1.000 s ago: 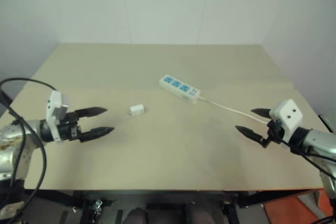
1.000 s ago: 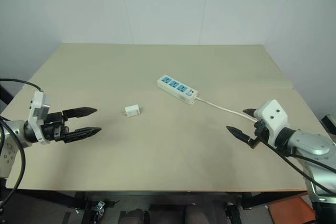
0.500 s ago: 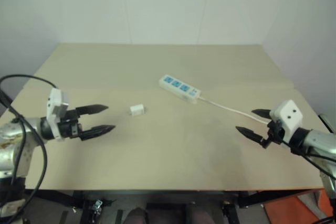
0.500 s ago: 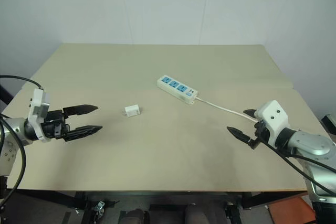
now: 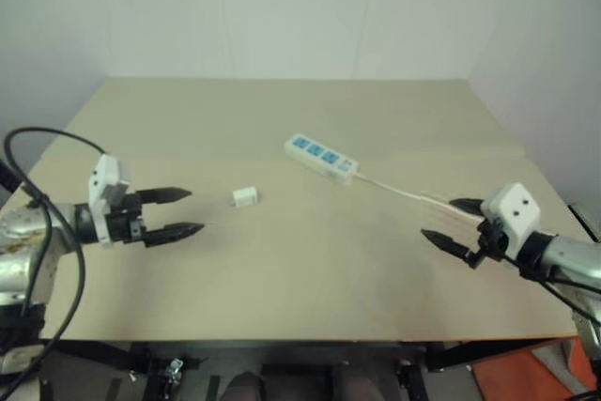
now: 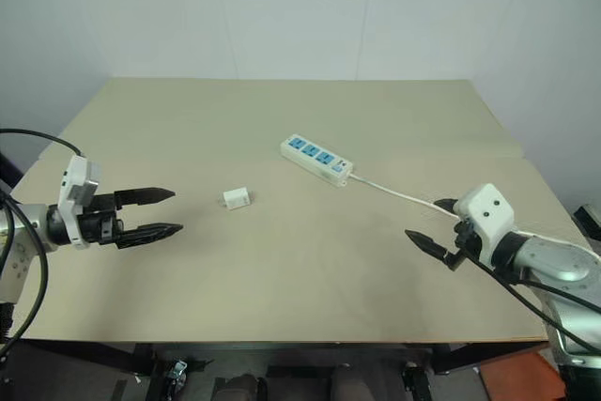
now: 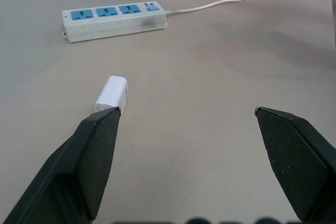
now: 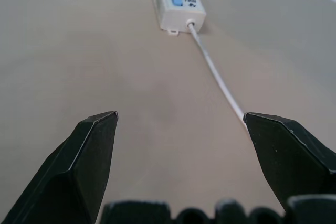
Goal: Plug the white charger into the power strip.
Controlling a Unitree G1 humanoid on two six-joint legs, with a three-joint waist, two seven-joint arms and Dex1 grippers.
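Observation:
The white charger lies on its side near the middle of the beige table, also close ahead in the left wrist view. The power strip, a white bar with blue socket faces, rests farther back and to the right, its cord trailing toward the right. My left gripper hovers open at the left, a short way from the charger, empty. My right gripper is open at the right, just by the cord, holding nothing; the strip's switch end lies ahead of it.
The beige table is backed by a white wall. A black cable loops over my left arm. The table's front edge runs well below both grippers.

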